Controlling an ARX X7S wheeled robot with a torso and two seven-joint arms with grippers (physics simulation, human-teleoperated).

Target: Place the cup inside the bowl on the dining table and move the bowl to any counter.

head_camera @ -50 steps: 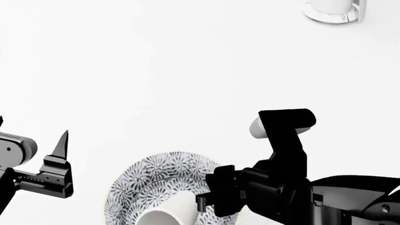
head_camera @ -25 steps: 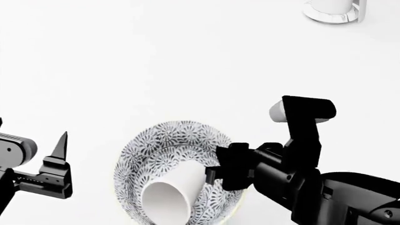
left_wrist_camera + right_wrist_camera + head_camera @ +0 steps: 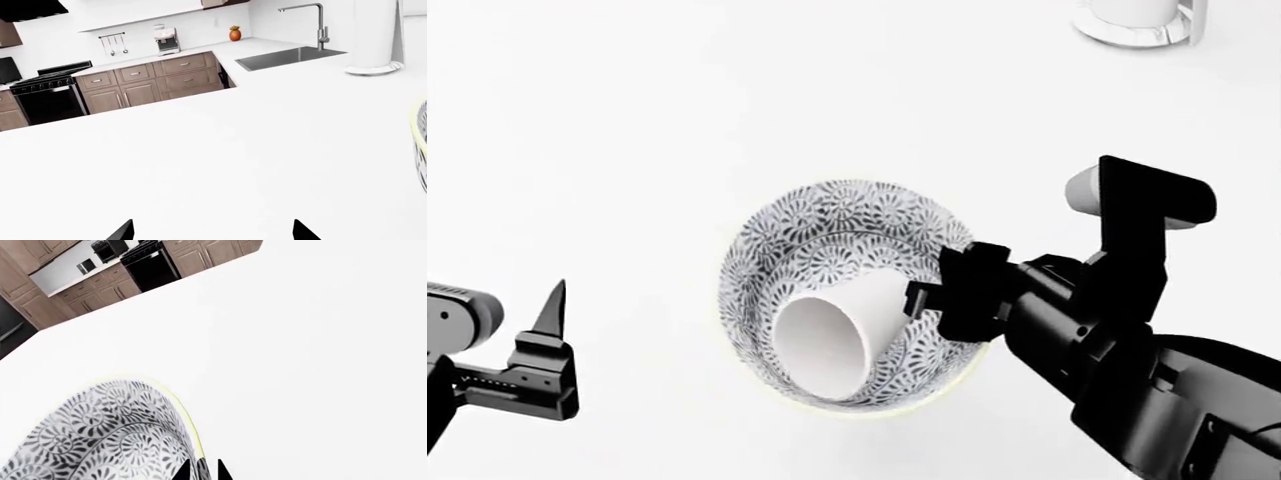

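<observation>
The black-and-white leaf-patterned bowl (image 3: pixel 827 250) is held over the white dining table (image 3: pixel 694 120), with the white cup (image 3: pixel 834 340) lying on its side inside it. My right gripper (image 3: pixel 924 295) is shut on the bowl's right rim; in the right wrist view the two tips (image 3: pixel 201 471) pinch the pale rim of the bowl (image 3: pixel 107 430). My left gripper (image 3: pixel 554 330) is open and empty at the lower left, apart from the bowl. In the left wrist view its fingertips (image 3: pixel 124 231) stand wide apart over the table, and the bowl's rim (image 3: pixel 420 150) shows at the edge.
A white object with a silvery round base (image 3: pixel 1141 25) stands at the table's far right; it also shows in the left wrist view (image 3: pixel 377 37). Beyond the table are a counter (image 3: pixel 200 50) over brown cabinets, a sink (image 3: pixel 287 56) with a faucet, and a black stove (image 3: pixel 50 95).
My right gripper has carried the bowl, with the cup in it, up the view and to the right. The left gripper has not moved.
</observation>
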